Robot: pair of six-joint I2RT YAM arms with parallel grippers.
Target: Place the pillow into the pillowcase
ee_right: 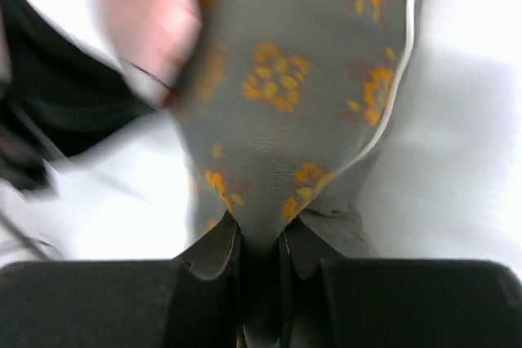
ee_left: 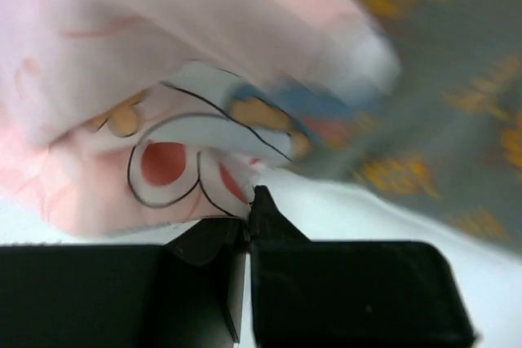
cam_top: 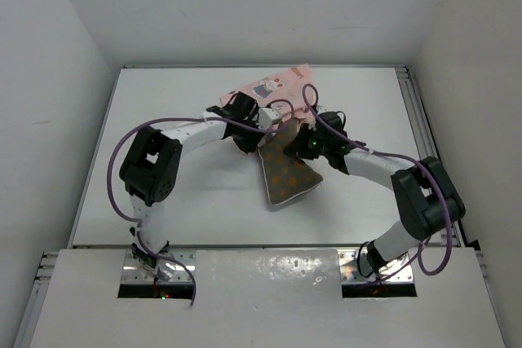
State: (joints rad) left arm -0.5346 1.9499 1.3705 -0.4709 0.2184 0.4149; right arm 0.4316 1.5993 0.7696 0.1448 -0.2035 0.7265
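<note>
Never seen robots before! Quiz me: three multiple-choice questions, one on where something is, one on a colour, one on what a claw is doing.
1. In the overhead view, the pillowcase sits: A toward the picture's bottom from the pillow; B toward its top; C entirely underneath it.
2. The pillow's dots are: A orange; B green; C purple.
3. The right gripper is: A wide open; B pinching the pillow; C out of view.
Answers: B, the pillowcase lies beyond the pillow; A, orange shows on olive; B, it squeezes the olive fabric.
</note>
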